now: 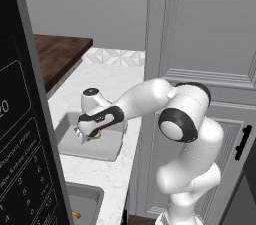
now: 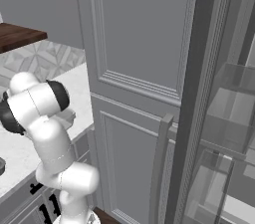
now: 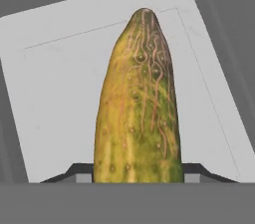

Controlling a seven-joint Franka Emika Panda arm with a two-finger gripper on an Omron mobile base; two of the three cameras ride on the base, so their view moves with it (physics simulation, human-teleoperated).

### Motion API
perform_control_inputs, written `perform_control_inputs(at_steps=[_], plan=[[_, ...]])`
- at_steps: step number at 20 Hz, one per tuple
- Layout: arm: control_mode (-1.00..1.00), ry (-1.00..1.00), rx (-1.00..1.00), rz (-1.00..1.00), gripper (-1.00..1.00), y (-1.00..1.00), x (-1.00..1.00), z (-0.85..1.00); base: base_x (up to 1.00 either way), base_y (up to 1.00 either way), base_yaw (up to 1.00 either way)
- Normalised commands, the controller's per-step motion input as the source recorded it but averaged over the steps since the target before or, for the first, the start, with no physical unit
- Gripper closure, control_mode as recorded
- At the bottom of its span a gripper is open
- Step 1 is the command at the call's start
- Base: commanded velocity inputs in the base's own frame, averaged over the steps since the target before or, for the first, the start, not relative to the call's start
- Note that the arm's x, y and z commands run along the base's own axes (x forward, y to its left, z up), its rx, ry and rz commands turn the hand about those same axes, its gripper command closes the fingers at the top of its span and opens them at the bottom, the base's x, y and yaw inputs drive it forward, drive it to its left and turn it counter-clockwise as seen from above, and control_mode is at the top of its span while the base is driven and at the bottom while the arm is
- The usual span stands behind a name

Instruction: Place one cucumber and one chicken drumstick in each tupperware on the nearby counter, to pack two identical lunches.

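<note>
Even, soft rendered light in all three views; no glare, no hard highlights. Left base view: faint soft shadow under arm (image 1: 150, 104) onto container (image 1: 107, 151); dark panel (image 1: 25, 144) along left edge, its print slightly soft. Right base view: tall door (image 2: 144, 93) flat grey, glass at right edge showing pale reflections. Hand view: cucumber (image 3: 139, 113) sharp and brightly lit, bottom centre; background corners darker grey. Overall low resolution, edges slightly jagged.

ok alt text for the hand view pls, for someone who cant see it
A yellow-green cucumber with a bumpy skin rises from between the hand's dark fingertips, which sit against its lower end on either side. Behind it lies the pale floor of a grey tupperware with a rounded corner.
</note>
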Motion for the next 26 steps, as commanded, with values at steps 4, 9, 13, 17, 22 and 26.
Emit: perform_control_inputs(at_steps=[4,9,13,17,22,26], plan=[[-1.0,0.0,0.0,0.05,1.0,0.07,0.11,-0.1,0.0,0.0,0.0],[-1.0,0.0,0.0,0.03,-1.0,0.01,0.01,0.0,0.0,0.0,0.0],[-1.0,-0.01,0.0,0.0,-1.0,0.0,-0.05,0.0,0.0,0.0,0.0],[-1.0,-0.03,0.0,0.0,-1.0,0.0,-0.02,0.04,0.0,0.0,0.0],[-1.0,-0.05,0.0,-0.15,-1.0,-0.31,-0.25,0.36,0.0,0.0,0.0],[-1.0,-0.07,0.0,-0.2,-1.0,-0.47,-0.34,0.52,0.0,0.0,0.0]])
